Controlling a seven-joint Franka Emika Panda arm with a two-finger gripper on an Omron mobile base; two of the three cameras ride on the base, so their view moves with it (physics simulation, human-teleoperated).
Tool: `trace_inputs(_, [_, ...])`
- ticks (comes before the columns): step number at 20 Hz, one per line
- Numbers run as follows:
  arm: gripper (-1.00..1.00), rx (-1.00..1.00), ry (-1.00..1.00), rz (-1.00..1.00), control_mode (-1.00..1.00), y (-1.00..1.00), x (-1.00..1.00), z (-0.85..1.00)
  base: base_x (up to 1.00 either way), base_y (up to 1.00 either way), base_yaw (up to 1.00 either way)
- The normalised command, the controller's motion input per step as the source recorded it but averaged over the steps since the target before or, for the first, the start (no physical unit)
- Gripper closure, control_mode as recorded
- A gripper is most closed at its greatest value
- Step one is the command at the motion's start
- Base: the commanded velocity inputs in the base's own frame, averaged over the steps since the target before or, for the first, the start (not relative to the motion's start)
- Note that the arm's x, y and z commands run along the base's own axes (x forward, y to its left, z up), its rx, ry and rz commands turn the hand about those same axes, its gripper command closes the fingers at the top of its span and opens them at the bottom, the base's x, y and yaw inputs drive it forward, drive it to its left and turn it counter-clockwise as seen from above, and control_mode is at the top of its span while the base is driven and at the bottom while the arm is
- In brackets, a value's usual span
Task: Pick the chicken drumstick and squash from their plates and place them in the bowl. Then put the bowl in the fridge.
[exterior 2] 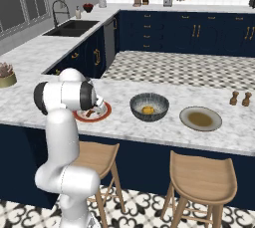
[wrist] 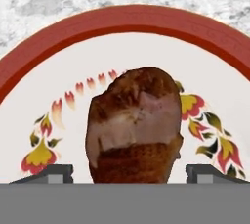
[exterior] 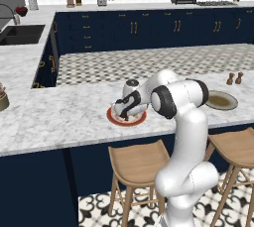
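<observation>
The chicken drumstick (wrist: 134, 125), reddish-brown, lies on the white plate with a red-orange rim (wrist: 127, 20) at the counter's front edge. My gripper (wrist: 129, 174) is low over that plate (exterior: 112, 117), open, one fingertip on each side of the drumstick with small gaps. In the right base view the gripper (exterior 2: 97, 108) sits over the same plate (exterior 2: 105, 115). The yellow squash (exterior 2: 148, 109) rests inside the dark ribbed bowl (exterior 2: 149, 117). To the bowl's right is the grey-beige plate (exterior 2: 200, 118), bare. The fridge is out of view.
Two brown shakers (exterior 2: 240, 98) stand behind the grey-beige plate (exterior: 222, 101). Wooden stools (exterior 2: 201, 174) sit under the counter's front edge. A potted plant (exterior 2: 6, 75) stands far left. A sink (exterior 2: 72, 27) is set into the left counter.
</observation>
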Motion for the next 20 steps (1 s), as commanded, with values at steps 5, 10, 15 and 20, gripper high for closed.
trace_inputs(5, [1.00, 0.00, -0.04, -0.01, -1.00, 0.00, -0.10, 0.00, 0.00, 0.00, 0.00])
trace_inputs(10, [1.00, 0.00, -0.07, -0.07, -1.00, -0.17, -0.32, 0.38, 0.00, 0.00, 0.00])
trace_inputs(15, [1.00, 0.00, -0.17, -0.05, -1.00, -0.47, -0.39, 1.00, 0.00, 0.00, 0.00])
trace_inputs(20, [1.00, -0.01, -0.06, -0.09, -1.00, -0.93, -0.11, 0.91, 0.00, 0.00, 0.00])
